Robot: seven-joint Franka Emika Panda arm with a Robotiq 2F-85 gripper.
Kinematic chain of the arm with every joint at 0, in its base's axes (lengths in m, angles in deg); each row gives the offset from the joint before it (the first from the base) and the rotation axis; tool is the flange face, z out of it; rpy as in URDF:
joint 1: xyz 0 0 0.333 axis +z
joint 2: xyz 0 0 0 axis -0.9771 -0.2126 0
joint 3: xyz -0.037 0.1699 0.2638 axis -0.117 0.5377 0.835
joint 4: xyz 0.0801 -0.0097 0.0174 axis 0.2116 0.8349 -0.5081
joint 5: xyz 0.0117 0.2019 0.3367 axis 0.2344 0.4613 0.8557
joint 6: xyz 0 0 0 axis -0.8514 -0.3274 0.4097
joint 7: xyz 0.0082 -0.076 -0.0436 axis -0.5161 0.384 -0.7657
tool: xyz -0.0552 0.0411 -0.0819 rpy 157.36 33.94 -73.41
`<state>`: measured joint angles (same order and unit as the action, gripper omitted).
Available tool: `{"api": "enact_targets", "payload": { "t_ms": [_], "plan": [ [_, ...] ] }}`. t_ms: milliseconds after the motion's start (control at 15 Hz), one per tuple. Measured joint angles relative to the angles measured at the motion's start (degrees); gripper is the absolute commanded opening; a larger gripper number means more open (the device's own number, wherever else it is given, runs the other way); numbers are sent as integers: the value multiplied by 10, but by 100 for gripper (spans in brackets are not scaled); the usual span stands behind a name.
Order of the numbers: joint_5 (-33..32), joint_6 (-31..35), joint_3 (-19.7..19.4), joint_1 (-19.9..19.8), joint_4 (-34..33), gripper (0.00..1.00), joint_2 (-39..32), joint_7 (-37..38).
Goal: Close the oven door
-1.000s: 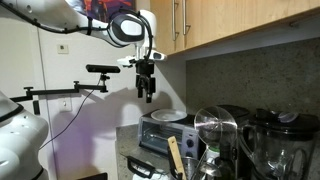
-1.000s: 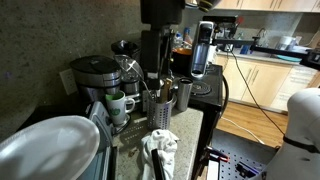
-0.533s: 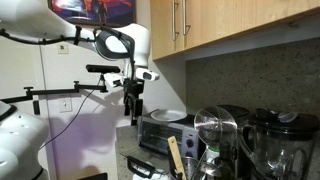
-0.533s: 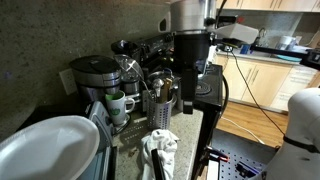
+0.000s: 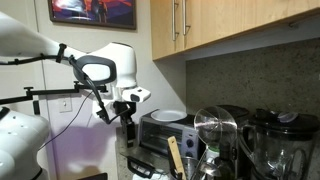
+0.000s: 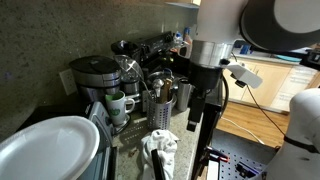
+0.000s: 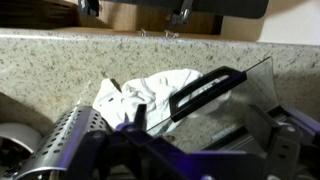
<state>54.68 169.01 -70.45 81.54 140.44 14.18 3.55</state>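
The small silver toaster oven point(image 5: 163, 132) stands on the granite counter with a white plate point(image 5: 171, 116) on top. Its oven door point(image 5: 146, 164) hangs open and lies flat in front of it. In the wrist view the door's dark glass point(image 7: 243, 98) and its black bar handle point(image 7: 205, 90) lie just under my gripper point(image 7: 200, 125). The jaws stand apart with nothing between them. In both exterior views my gripper point(image 5: 127, 128) point(image 6: 199, 112) hangs low in front of the oven, above the door's outer edge.
A crumpled white cloth point(image 7: 150, 90) point(image 6: 160, 148) lies on the counter by the door handle. A metal utensil holder point(image 6: 160, 96), mugs and a coffee maker point(image 6: 94, 76) stand along the wall. Blender jars point(image 5: 215, 135) stand beside the oven. Wooden cabinets point(image 5: 230, 22) hang overhead.
My arm has swung away from above the oven and come down, and the gripper now hangs low in front of the open door.
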Motion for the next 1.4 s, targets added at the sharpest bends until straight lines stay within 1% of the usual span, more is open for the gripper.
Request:
{"api": "enact_targets", "payload": {
  "t_ms": [200,333,533,733,1000,1400],
  "plan": [
    [11,97,-6,-3,-1,100,-34,0],
    [23,156,-7,-2,-1,100,-71,0],
    [31,208,-7,5,-1,100,-134,0],
    [43,234,-7,16,-2,100,-195,0],
    [62,249,-7,29,-3,100,-265,-2],
    [67,274,0,35,-5,100,-355,-5]
  ]
}}
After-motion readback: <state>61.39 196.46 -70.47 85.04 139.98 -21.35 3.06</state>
